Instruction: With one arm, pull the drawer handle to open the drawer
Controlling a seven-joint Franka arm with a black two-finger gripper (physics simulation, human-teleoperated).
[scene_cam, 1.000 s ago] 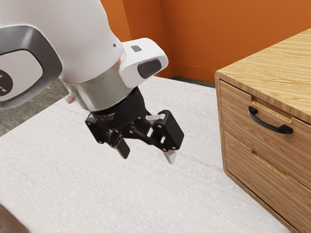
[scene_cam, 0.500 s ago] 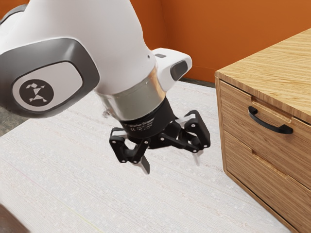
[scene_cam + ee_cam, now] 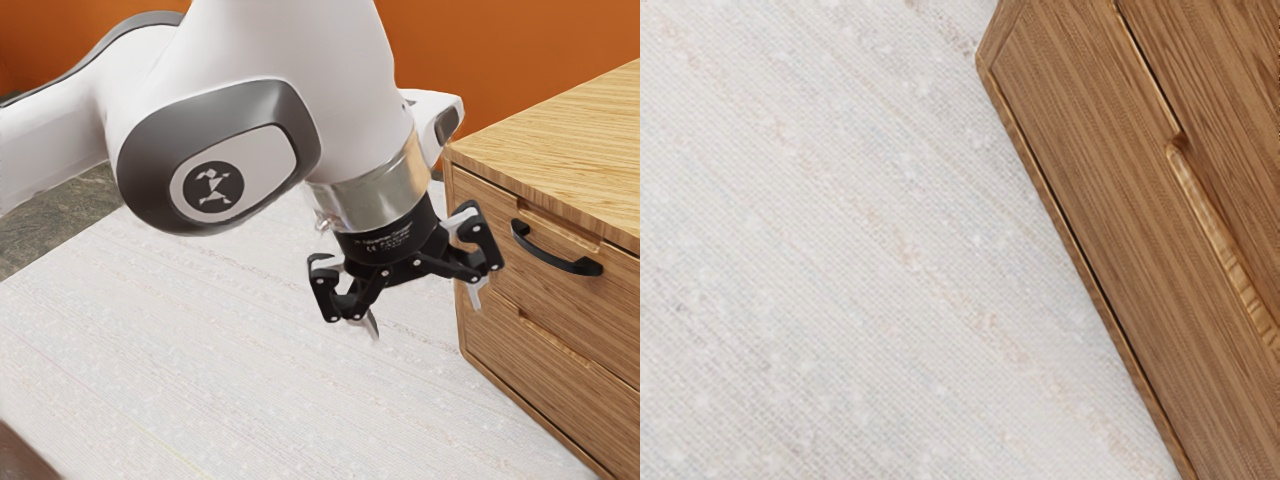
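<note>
Orange-walled room, pale desk point(image 3: 150, 360): spread, empty fingers point(image 3: 421, 310) hover near a wooden cabinet point(image 3: 570, 130).
Just beyond them, the shut top drawer point(image 3: 600, 310) carries a rigid-looking, slim black handle point(image 3: 556, 254); mid-bar seems the surest hold.

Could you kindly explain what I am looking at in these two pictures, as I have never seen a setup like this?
These are simulator renders of a white robot arm working at a pale table. One picture comes from a camera beside the arm. The other comes from a camera on the arm's hand, looking down at the table and the edge of a wooden cabinet. In the side view the cabinet stands on the table at the picture's right, with two drawers. The upper drawer carries a black handle. The black end effector, the arm's two-finger grasping part, hangs open just in front of the cabinet, short of the handle, holding nothing. Both drawers look shut.
</note>
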